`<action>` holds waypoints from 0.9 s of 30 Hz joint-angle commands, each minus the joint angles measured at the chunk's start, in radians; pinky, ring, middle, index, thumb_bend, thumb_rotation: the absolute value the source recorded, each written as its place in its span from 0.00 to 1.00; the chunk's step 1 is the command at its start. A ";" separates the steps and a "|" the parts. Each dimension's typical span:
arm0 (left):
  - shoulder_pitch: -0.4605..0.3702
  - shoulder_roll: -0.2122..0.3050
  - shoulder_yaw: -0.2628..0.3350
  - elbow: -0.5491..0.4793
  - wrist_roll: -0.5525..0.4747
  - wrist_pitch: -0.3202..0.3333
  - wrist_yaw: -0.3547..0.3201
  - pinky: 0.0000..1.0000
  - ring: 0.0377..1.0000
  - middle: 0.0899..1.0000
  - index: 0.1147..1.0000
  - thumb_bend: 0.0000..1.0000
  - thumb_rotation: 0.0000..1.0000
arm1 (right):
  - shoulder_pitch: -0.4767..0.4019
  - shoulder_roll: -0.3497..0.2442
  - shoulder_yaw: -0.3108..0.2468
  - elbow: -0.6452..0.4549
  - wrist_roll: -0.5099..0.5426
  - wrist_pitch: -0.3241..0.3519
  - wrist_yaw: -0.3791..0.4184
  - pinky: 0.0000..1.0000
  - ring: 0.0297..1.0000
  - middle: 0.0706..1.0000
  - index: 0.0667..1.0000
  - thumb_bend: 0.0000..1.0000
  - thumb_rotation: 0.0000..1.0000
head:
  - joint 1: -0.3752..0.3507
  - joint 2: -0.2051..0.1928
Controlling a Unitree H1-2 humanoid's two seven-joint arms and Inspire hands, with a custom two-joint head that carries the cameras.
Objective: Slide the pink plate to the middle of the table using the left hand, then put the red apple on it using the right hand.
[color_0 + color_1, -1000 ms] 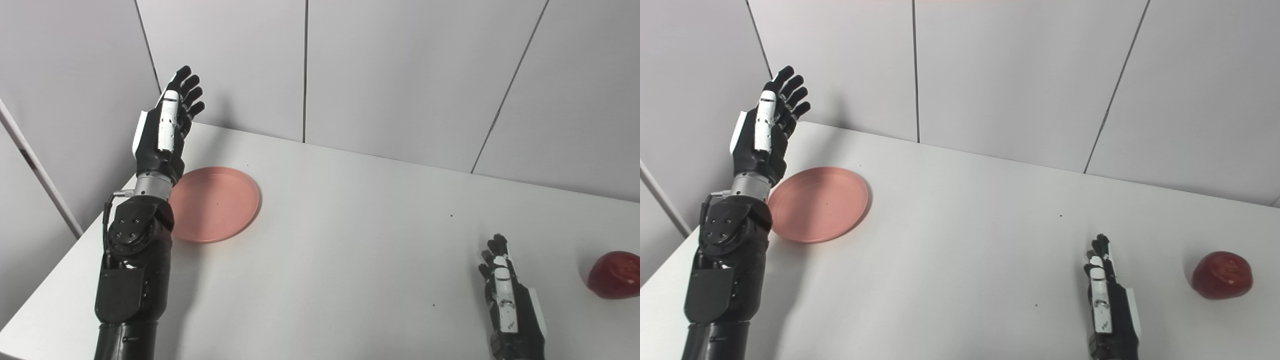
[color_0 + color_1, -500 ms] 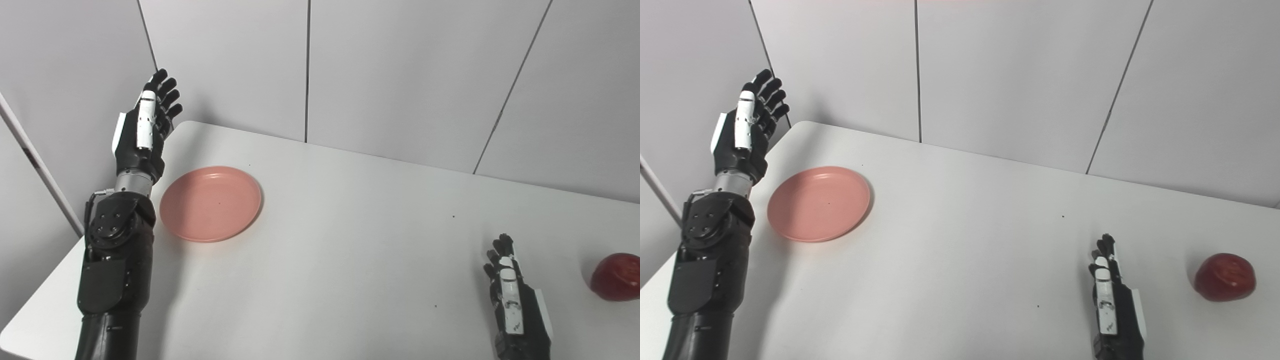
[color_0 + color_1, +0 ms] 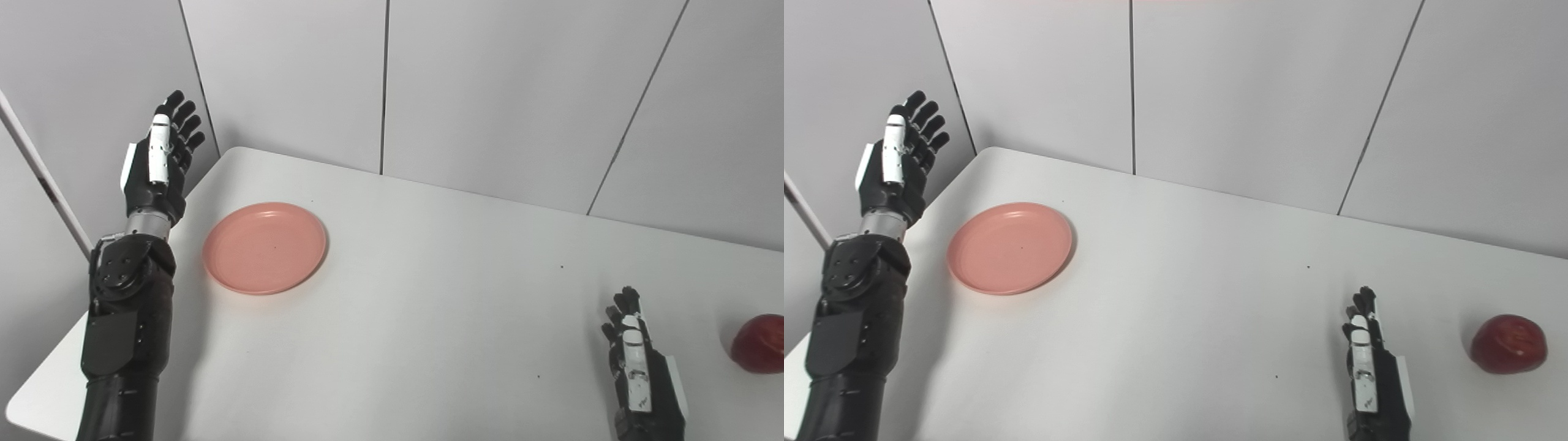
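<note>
The pink plate (image 3: 264,247) lies flat on the white table (image 3: 429,294), towards its far left corner. My left hand (image 3: 158,160) is raised above the table's left edge, to the left of the plate and clear of it, open with fingers pointing up. The red apple (image 3: 1509,351) rests on the table at the far right. My right hand (image 3: 1371,376) lies low near the front edge, left of the apple and apart from it, fingers stretched out and holding nothing.
Grey wall panels (image 3: 490,92) stand right behind the table's far edge, and a wall (image 3: 73,122) runs along its left side. The table's left front corner (image 3: 24,404) is in view.
My left hand has moved leftwards, from over the plate's left rim to beyond the table's left edge. The picture has shifted slightly. The plate, apple and right hand have stayed in place.
</note>
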 commanded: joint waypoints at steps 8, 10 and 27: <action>-0.018 0.047 0.023 0.037 -0.014 -0.043 -0.007 0.94 0.94 0.93 0.89 0.35 1.00 | -0.016 -0.008 -0.006 -0.032 0.006 -0.013 0.010 1.00 1.00 1.00 1.00 0.15 1.00 | 0.002 0.006; -0.015 0.047 0.026 0.047 -0.018 -0.042 -0.007 0.94 0.94 0.92 0.88 0.34 1.00 | -0.016 -0.008 -0.008 -0.031 0.013 -0.014 0.012 1.00 1.00 1.00 1.00 0.16 1.00 | 0.003 0.008; -0.018 0.054 0.038 0.199 -0.038 -0.091 -0.037 0.96 0.95 0.93 0.89 0.32 1.00 | -0.019 -0.008 -0.012 -0.028 0.020 -0.018 0.009 1.00 1.00 1.00 1.00 0.15 1.00 | 0.007 0.010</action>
